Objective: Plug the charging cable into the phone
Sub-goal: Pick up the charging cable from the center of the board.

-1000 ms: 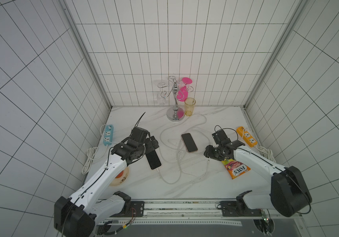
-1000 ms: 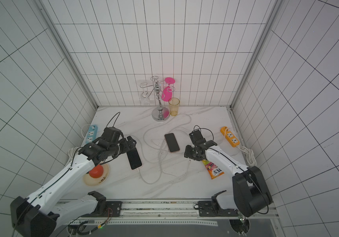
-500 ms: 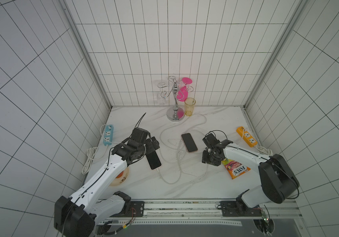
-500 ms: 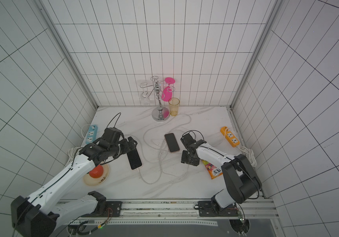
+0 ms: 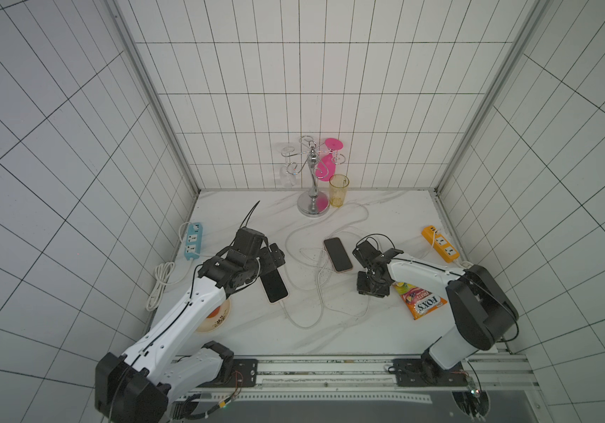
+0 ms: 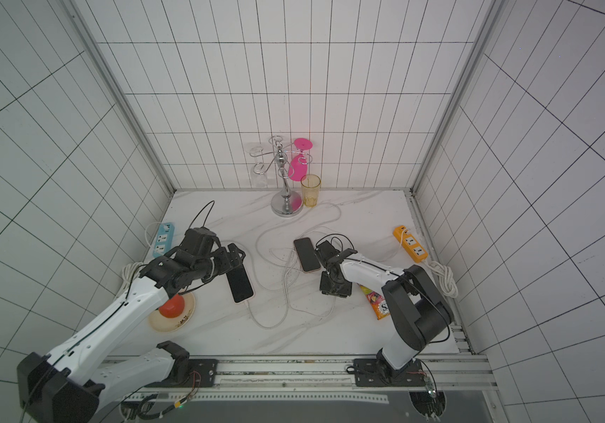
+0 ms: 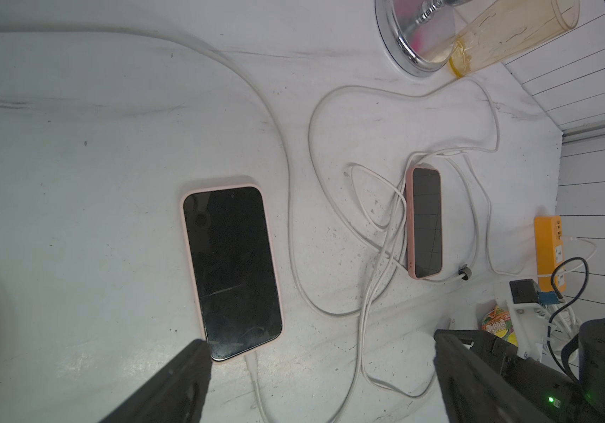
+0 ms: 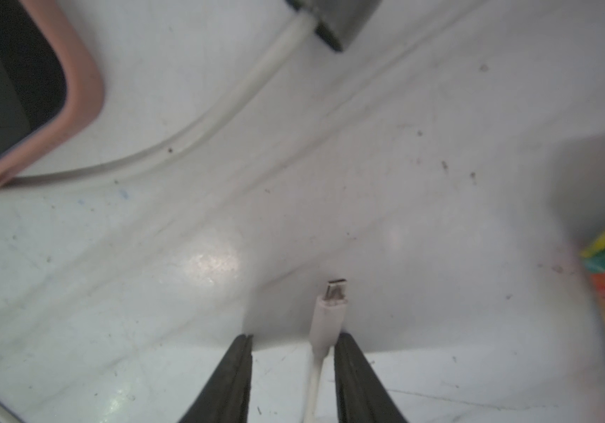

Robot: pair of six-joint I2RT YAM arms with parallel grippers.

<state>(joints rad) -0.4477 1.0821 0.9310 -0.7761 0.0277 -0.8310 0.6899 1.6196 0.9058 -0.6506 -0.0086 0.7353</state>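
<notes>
Two dark-screened phones in pink cases lie on the marble table. The middle phone (image 5: 337, 254) (image 6: 307, 254) (image 7: 425, 223) has no plug in its near end. The left phone (image 5: 274, 286) (image 7: 233, 271) has a white cable plugged in. My right gripper (image 5: 371, 289) (image 6: 334, 289) (image 8: 293, 337) points down at the table just right of the middle phone's (image 8: 85, 91) near corner. It is open, and its jaws straddle the free cable plug (image 8: 332, 307), which rests against one finger. My left gripper (image 5: 271, 258) (image 7: 319, 346) hovers wide open over the left phone, holding nothing.
Loose white cable (image 7: 406, 396) loops between the phones. A snack packet (image 5: 422, 298) lies right of my right gripper. An orange power strip (image 5: 440, 243) sits at the right wall and a blue one (image 5: 193, 241) at the left. A glass stand (image 5: 312, 190) and yellow cup (image 5: 338, 190) stand at the back. A plate (image 6: 173, 311) sits under the left arm.
My right gripper swung left and down to the table beside the middle phone, and its jaws narrowed around the cable plug. The left arm stayed still.
</notes>
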